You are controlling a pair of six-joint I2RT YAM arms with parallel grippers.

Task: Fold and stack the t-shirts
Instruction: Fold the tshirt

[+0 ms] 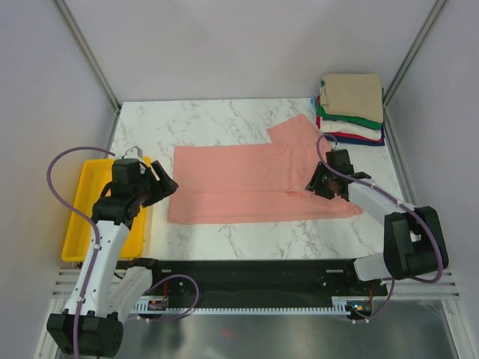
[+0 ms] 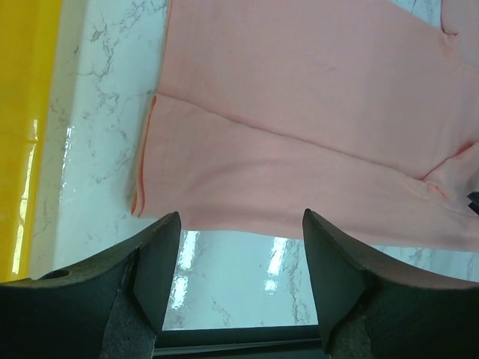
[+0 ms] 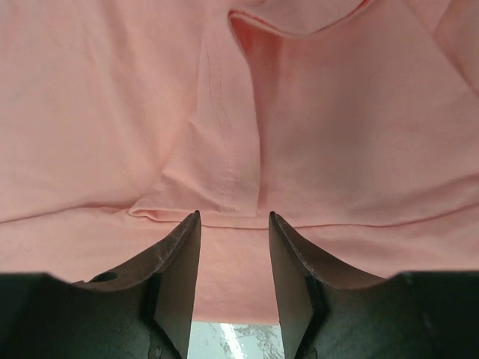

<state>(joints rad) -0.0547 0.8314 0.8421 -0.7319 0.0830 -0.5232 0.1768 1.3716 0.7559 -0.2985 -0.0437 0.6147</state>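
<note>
A salmon-pink t-shirt (image 1: 254, 182) lies spread on the marble table, its near long side folded inward; it also shows in the left wrist view (image 2: 299, 134) and fills the right wrist view (image 3: 239, 112). A stack of folded t-shirts (image 1: 350, 108), tan on top over green, white, red and blue, sits at the back right corner. My left gripper (image 1: 166, 183) is open and empty just left of the shirt's left edge; in its wrist view (image 2: 241, 224) bare table shows between the jaws. My right gripper (image 1: 323, 184) is open just above the shirt's right end, over the folded sleeve (image 3: 217, 179).
A yellow plastic tray (image 1: 84, 213) sits at the left table edge, partly under my left arm, and shows in the left wrist view (image 2: 22, 127). Grey walls and frame posts close in the table on three sides. A black rail runs along the near edge.
</note>
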